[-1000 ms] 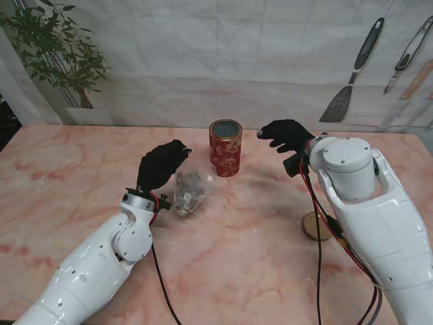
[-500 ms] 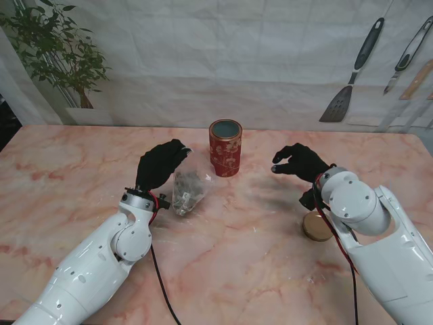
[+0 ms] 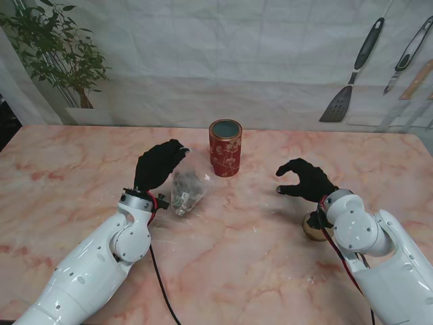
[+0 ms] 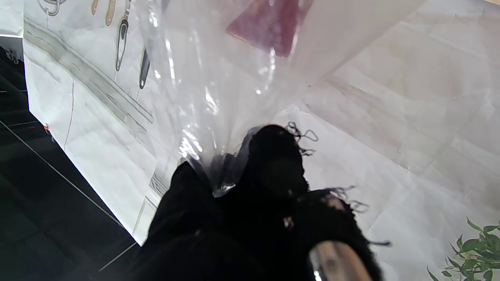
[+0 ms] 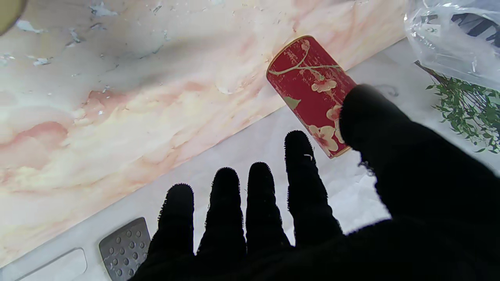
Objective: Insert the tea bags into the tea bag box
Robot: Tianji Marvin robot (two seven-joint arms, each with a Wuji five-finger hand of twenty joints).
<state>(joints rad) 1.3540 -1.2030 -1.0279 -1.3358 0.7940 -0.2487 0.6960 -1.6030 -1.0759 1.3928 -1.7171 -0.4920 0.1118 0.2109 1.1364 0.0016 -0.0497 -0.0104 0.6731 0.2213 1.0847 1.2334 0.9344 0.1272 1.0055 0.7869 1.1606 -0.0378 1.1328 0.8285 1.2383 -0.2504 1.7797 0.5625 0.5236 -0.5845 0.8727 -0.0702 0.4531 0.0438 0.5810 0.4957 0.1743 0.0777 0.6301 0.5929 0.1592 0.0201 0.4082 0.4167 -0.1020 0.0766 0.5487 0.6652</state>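
**Tea bags held in a clear pouch beside the red tin**

Tea bags [image 3: 184, 189] sit inside a clear plastic pouch [image 3: 189, 187] just left of centre in the stand view, the pouch hanging from the left hand [image 3: 158, 164] with its lower end down at the pink marble bench [image 3: 237, 257]. In the left wrist view the black-gloved fingers [image 4: 273, 156] are pinched together on the gathered neck of the pouch [image 4: 218, 117], clamped on the plastic.

The tea bag box [image 3: 225, 147], a red cylindrical tin with a floral pattern, stands upright at the centre of the frame, just right of the pouch, its top open. It is apart from both hands.

The right hand [image 3: 306, 180] hovers right of centre, well apart from the tin, palm down, fingers [image 5: 258, 195] spread and curled, holding nothing. Right beside its wrist, toward the lower right of the frame, a round gold lid [image 3: 312, 230] lies on the bench, partly hidden by the arm.

A potted plant [image 3: 61, 61] stands at the upper left, and a spatula [image 3: 352, 74] hangs on the wall at the upper right.
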